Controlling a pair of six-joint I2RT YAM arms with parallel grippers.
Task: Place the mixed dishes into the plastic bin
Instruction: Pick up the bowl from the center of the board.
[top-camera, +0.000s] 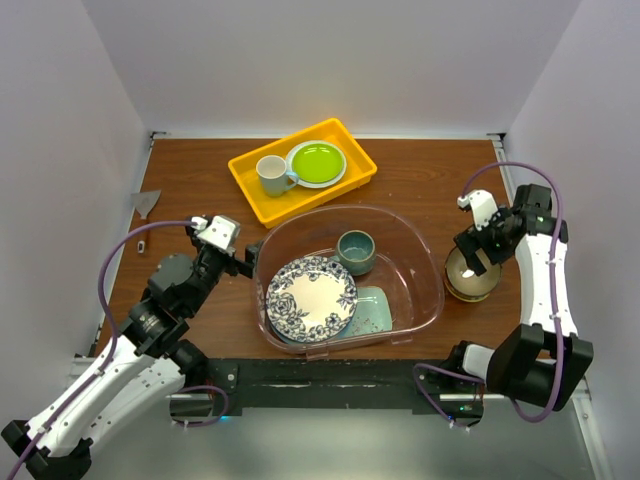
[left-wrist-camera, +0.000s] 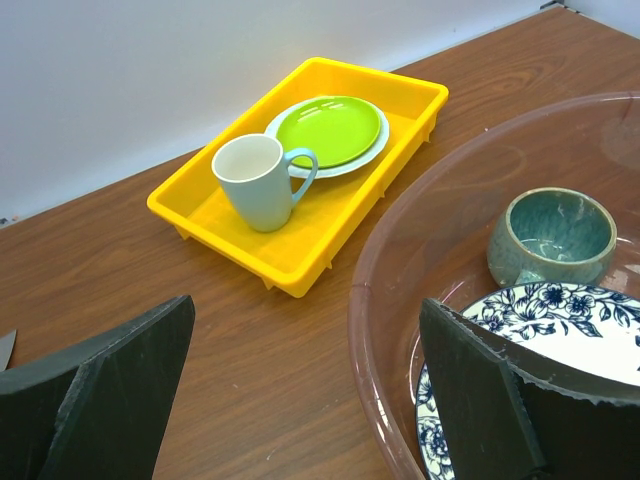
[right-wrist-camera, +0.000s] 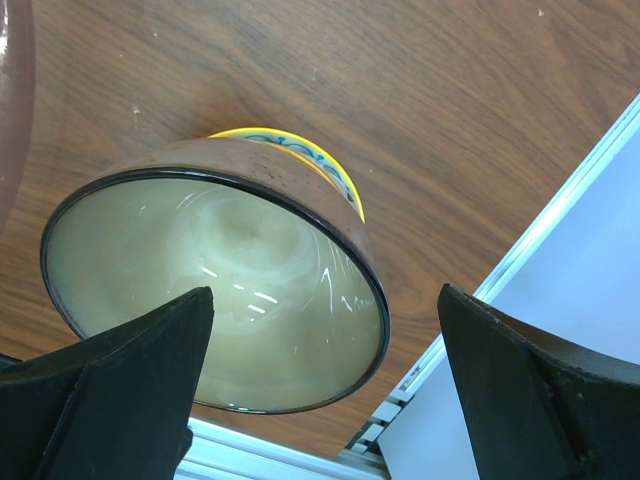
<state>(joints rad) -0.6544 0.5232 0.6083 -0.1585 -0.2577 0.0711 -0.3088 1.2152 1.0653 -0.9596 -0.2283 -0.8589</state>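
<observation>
— At 3 o'clock from the plastic bin (top-camera: 430, 285), on the bare wood outside its wall, what do you record?

— One tan bowl (right-wrist-camera: 215, 290), upright, stacked on a second bowl with a yellow rim (right-wrist-camera: 310, 157). Neither is in the bin.

— Position relative to the right gripper (right-wrist-camera: 325, 298)?

— The gripper hangs directly over the tan bowl. Its jaws are spread fully and grip nothing. In the wrist view the bowl's mouth fills most of the gap between the two fingers. One finger crosses the rim at about 7 o'clock and the other stands off past the rim at 4 o'clock. Contact with the rim cannot be confirmed.

— And the left gripper (left-wrist-camera: 305, 305)?

— It is at 9 o'clock on the bin, with its jaws likewise wide apart and empty. The bin's rim runs up between the fingers in the wrist view, so one finger is on the outer side and one is over the interior. I cannot tell whether either finger touches the plastic.

— Contents of the bin?

— A blue-floral plate (top-camera: 311, 297) lies flat toward 7 o'clock, overlapping a mint-green tray (top-camera: 380, 312) that shows at 5 o'clock. A dark teal bowl (top-camera: 356, 250) stands upright near 12 o'clock, just beside the plate's edge.

— Anything else on the table?

— A yellow tray (top-camera: 247, 187) sits at 12 o'clock beyond the bin, apart from it. It holds a white mug (top-camera: 272, 175) and a lime-green plate (top-camera: 318, 162) side by side.
</observation>
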